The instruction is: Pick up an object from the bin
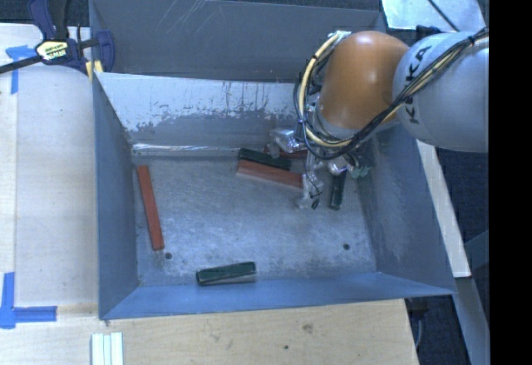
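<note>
The gripper hangs low in the right part of the bin, under the arm's orange cover. Its two fingers stand apart with bars and dark blocks beside them, so it is released and grasps nothing. The nearest thing is a flat reddish-brown bar near the back wall with a dark block resting along its upper edge. The bar's right end lies just beside the finger that is nearer the middle of the bin. That pair looks like the likeliest thing to pick. To do it well, the gripper should probably shift toward the view's left until the fingers straddle the bar across its narrow width, not along its length. It should then go down until the tips are close to the floor before closing. Because the bar is thin and flat, a high grip would likely slip off, and the block on top may slide or get caught in the same pinch. An orange-red stick at the left wall and a dark green block at the front lie well apart and offer cleaner, uncluttered grasps.
</note>
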`<state>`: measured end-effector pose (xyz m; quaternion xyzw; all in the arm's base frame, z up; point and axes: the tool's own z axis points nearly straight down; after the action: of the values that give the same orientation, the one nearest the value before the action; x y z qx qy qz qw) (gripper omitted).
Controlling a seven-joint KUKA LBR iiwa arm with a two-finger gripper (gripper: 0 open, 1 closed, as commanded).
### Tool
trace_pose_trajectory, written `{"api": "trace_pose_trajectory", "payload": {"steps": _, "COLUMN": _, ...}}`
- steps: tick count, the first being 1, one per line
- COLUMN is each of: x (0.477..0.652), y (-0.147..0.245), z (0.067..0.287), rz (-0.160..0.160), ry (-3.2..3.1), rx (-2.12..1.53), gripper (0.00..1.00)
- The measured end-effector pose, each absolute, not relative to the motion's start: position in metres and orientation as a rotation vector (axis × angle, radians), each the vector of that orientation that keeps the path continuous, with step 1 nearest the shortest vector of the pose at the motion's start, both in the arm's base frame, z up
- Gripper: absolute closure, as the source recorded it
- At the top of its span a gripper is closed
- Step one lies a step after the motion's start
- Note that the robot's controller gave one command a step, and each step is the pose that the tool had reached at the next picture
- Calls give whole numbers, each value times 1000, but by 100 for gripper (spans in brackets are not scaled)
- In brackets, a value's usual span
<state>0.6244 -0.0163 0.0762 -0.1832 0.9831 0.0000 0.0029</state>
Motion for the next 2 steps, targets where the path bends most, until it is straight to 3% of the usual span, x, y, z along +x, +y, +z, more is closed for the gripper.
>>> {"api": "trace_pose_trajectory", "payload": {"steps": 1, "x": 624, "y": -16, "z": 79, "rz": 0, "ry": 3082, "rx": -571, "gripper": 100}}
{"api": "trace_pose_trajectory", "payload": {"steps": 2, "x": 624, "y": -17, "z": 78, "rz": 0, "ry": 3085, "rx": -571, "gripper": 0}}
